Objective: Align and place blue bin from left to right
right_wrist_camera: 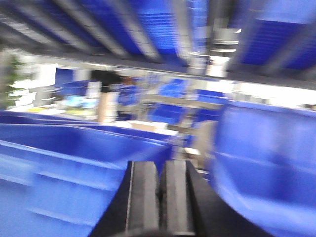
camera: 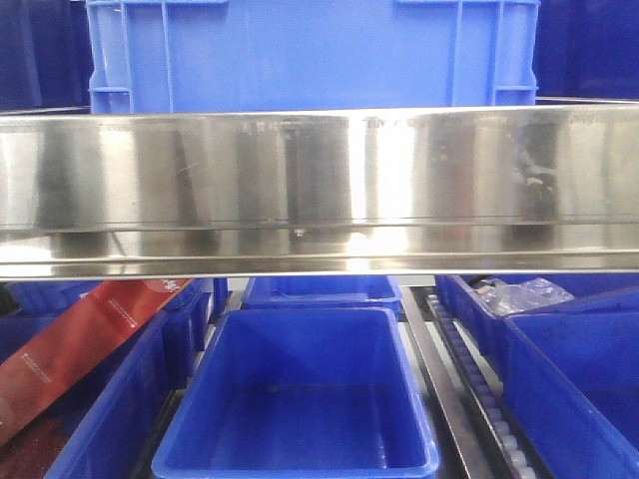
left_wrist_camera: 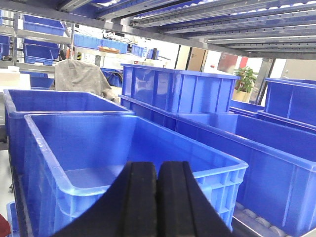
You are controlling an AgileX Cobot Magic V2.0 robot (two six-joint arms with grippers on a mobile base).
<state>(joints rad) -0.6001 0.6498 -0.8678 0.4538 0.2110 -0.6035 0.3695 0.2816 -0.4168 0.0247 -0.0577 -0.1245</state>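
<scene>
Blue bin sits above the steel rail, long axis left-right. Left gripper and right gripper jaws clenched, empty; nearer arm unclear.

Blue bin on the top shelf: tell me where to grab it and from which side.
Probably at the boxy ledges under the rim of the blue bin, one gripper at each upper corner, coming from the two ends. The middle of the front panel is smooth and flat, with no purchase.
</scene>
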